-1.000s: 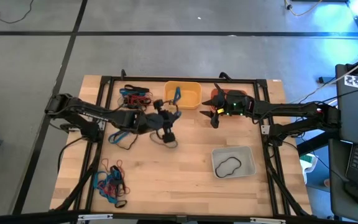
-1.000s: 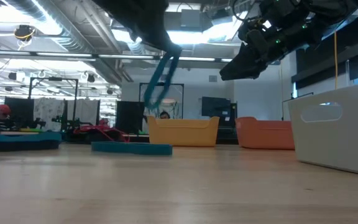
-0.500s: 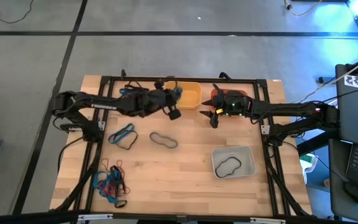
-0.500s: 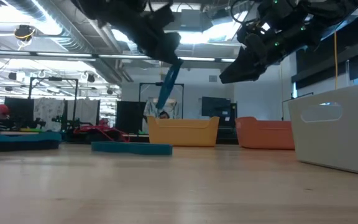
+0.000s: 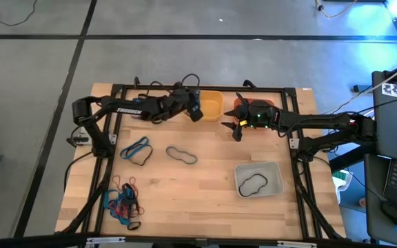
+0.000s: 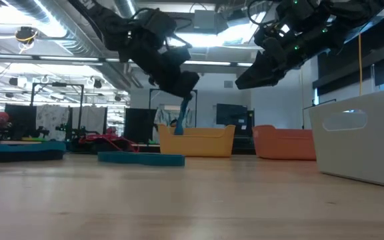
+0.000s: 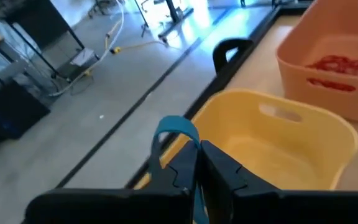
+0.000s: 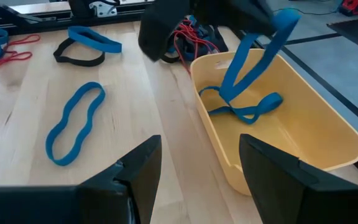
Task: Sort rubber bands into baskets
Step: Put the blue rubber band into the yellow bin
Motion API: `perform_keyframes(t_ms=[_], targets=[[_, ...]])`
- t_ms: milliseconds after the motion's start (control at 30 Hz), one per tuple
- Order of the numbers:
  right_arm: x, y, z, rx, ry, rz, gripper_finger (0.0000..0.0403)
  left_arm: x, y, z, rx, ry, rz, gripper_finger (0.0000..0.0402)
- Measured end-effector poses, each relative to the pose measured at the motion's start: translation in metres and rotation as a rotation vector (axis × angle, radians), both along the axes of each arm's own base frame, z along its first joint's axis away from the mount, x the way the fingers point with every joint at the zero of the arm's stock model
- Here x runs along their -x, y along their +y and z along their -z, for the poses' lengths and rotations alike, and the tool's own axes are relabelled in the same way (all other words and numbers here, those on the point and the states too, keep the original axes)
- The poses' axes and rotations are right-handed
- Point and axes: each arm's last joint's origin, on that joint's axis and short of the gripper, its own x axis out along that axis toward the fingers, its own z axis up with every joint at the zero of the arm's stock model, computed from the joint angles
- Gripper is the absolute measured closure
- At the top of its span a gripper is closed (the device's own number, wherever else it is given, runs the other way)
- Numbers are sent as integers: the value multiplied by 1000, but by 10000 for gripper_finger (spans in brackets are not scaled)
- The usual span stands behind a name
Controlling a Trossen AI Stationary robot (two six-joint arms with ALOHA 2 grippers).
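Wooden table [image 5: 205,186] carries three baskets [image 5: 211,105], loose rubber bands [image 5: 182,155]; grey floor beyond.

- Three baskets: one yellow basket [image 5: 213,105], one orange basket [image 5: 238,109], one pale grey basket [image 5: 259,179].
- Two arms, each with one gripper: the left gripper [image 5: 196,111] and the right gripper [image 5: 234,129].
- One blue band [image 8: 252,55] hanging from the left gripper; another blue band [image 8: 244,109] lying in the yellow basket.
- One black band [image 5: 253,184] in the grey basket.
- Red bands [image 7: 335,64] in the orange basket, number unclear.
- Three loose bands on the surface [image 5: 205,200]: a lone blue loop [image 8: 74,121], plus one blue [image 8: 93,38] over one black [image 8: 79,55].
- Two tangled heaps [image 5: 123,203] [image 5: 149,107], too knotted to count.
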Motion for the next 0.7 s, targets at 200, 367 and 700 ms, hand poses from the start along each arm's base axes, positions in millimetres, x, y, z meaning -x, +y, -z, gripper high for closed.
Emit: perform_keyframes(t_ms=[200, 367, 700], targets=[[0, 0, 0, 0, 1, 0, 189, 2, -3, 7, 53, 61, 10, 325], [0, 0, 0, 0, 1, 0, 189, 2, -10, 13, 127, 114, 103, 259], [0, 0, 0, 0, 1, 0, 189, 12, -62, -21, 109, 170, 279, 233]])
